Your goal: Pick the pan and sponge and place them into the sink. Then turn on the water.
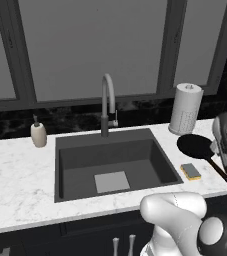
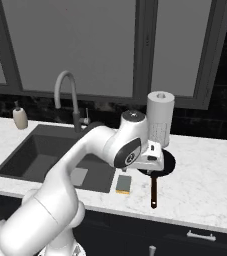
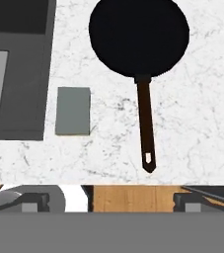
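The round black pan (image 3: 139, 37) lies on the white marble counter right of the sink, its reddish-brown handle (image 3: 145, 123) pointing toward the counter's front edge. The sponge (image 3: 73, 110) lies flat between the pan handle and the sink's right rim. From the base views, the pan (image 1: 195, 145) and sponge (image 1: 190, 171) sit side by side on the counter. My gripper (image 3: 111, 200) hovers open above the pan's handle end (image 2: 154, 190), holding nothing, and partly hides the pan (image 2: 169, 162). The dark grey sink (image 1: 70, 155) holds only its light grey square. The gooseneck faucet (image 1: 106, 105) stands behind it.
A paper towel roll (image 1: 185, 108) stands upright just behind the pan near the wall. A cream soap dispenser (image 1: 38, 134) sits at the sink's back left. Dark window frames run behind the counter. The counter's front edge is close below the handle tip.
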Controlling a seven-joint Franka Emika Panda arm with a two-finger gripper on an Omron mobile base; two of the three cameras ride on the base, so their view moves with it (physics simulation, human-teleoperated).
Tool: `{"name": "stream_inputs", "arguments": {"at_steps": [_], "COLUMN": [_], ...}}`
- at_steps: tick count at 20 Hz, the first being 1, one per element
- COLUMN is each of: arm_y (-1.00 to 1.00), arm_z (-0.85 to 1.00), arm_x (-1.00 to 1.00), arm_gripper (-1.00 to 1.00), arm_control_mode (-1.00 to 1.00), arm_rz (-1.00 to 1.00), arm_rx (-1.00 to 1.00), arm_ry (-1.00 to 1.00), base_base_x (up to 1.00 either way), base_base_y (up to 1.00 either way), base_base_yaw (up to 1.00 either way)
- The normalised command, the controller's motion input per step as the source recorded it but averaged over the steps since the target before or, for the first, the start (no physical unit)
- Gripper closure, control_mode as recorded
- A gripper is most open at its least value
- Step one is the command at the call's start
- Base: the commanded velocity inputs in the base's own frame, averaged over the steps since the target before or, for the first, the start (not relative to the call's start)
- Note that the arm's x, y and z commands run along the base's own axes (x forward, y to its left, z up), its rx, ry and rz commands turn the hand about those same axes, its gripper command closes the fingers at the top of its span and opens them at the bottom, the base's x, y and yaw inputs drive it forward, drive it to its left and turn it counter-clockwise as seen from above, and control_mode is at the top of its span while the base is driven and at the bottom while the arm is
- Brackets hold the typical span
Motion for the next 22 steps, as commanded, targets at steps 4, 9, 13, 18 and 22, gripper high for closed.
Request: {"name": "stream_inputs", "arguments": {"at_steps": [4,9,13,18,22], "arm_y": [-0.23,-0.13,-0.13,-0.17,-0.17], "arm_z": [-0.37,-0.5,-0.43,-0.39,-0.41], "arm_x": [0.04,0.17,0.22,0.28,0.28], "arm_gripper": [-1.0,-1.0,-1.0,-1.0,-1.0], "arm_control_mode": [-1.0,-1.0,-1.0,-1.0,-1.0], "arm_rz": [0.0,0.0,0.01,0.02,0.01], "arm_rx": [0.0,0.0,0.0,0.0,0.0], "arm_ry": [0.0,0.0,0.0,0.0,0.0], "base_base_x": [0.0,0.0,0.0,0.0,0.0], "base_base_y": [0.0,0.0,0.0,0.0,0.0], "base_base_yaw": [0.0,0.0,0.0,0.0,0.0]}}
